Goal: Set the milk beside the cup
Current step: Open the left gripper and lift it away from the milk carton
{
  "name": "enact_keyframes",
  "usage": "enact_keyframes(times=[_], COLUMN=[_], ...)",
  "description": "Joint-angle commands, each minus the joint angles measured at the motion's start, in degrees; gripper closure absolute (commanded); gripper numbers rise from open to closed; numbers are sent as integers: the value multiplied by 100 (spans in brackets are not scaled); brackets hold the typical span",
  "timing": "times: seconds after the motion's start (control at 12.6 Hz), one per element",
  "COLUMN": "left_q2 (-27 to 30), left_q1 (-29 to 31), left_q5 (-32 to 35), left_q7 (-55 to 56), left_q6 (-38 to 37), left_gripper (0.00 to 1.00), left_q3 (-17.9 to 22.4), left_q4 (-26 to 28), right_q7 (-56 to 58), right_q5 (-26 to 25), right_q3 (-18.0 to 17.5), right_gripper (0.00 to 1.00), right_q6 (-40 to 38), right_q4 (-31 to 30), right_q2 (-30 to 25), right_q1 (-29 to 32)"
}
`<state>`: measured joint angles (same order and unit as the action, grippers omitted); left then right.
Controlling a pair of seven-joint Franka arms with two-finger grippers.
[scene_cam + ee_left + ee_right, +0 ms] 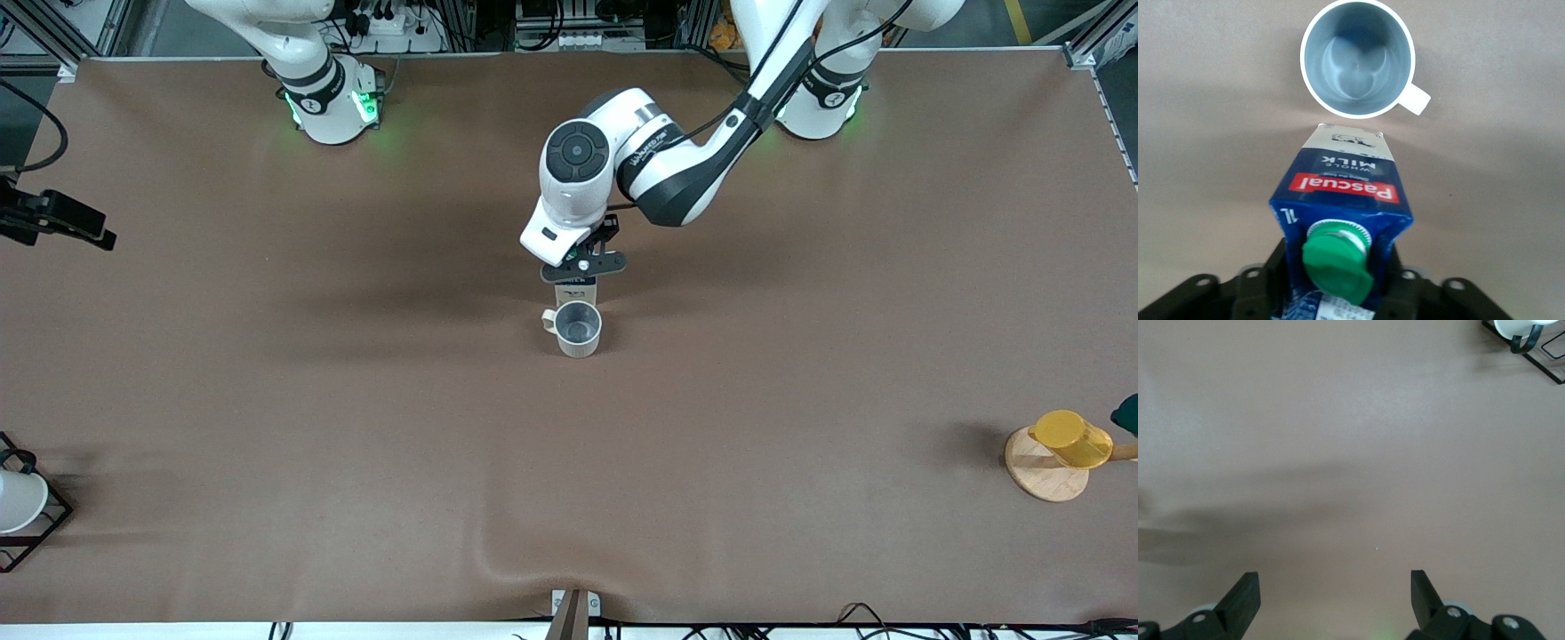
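The milk (575, 287), a dark blue carton with a red band and a green cap, stands upright just farther from the front camera than the cup (578, 328). A small gap shows between them. My left gripper (583, 267) is opening at the carton's top. In the left wrist view the black fingers (1277, 267) are on both sides of the milk (1341, 193) below its cap, with the cup (1357, 57) just past the carton's base. The cup's handle points toward the right arm's end. My right gripper (1335, 583) is open and empty over bare table and waits.
A yellow cup (1071, 437) hangs on a wooden stand with a round base at the left arm's end, near the front camera. A white cup in a black wire rack (22, 511) stands at the right arm's end; it also shows in the right wrist view (1531, 340).
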<state>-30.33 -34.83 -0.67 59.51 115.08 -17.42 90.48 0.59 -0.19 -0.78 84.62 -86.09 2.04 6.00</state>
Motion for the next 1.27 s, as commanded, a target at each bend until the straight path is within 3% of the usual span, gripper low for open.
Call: enact_keyframes(times=[0.0, 0.24, 0.48, 0.95, 1.19], left_q2=[-69, 132, 728, 2205, 2654], left_q1=[-77, -77, 116, 1626, 2583], left_q5=[119, 119, 119, 154, 154], left_q7=[113, 210, 245, -87, -1236], left_q6=[15, -37, -361, -1311, -1681], left_gripper=[0, 0, 0, 0, 0], left_q3=[54, 72, 98, 81, 72], left_q4=[-136, -144, -153, -118, -100], right_q7=[38, 47, 38, 38, 38], right_q5=[133, 133, 133, 133, 133], right_q3=[-107, -98, -116, -124, -125], right_gripper=[0, 0, 0, 0, 0], right_q6=[2, 2, 10, 45, 46], right_q4=[-75, -66, -66, -66, -66], right_q2=[-90, -90, -90, -81, -81], right_q1=[103, 120, 94, 85, 85])
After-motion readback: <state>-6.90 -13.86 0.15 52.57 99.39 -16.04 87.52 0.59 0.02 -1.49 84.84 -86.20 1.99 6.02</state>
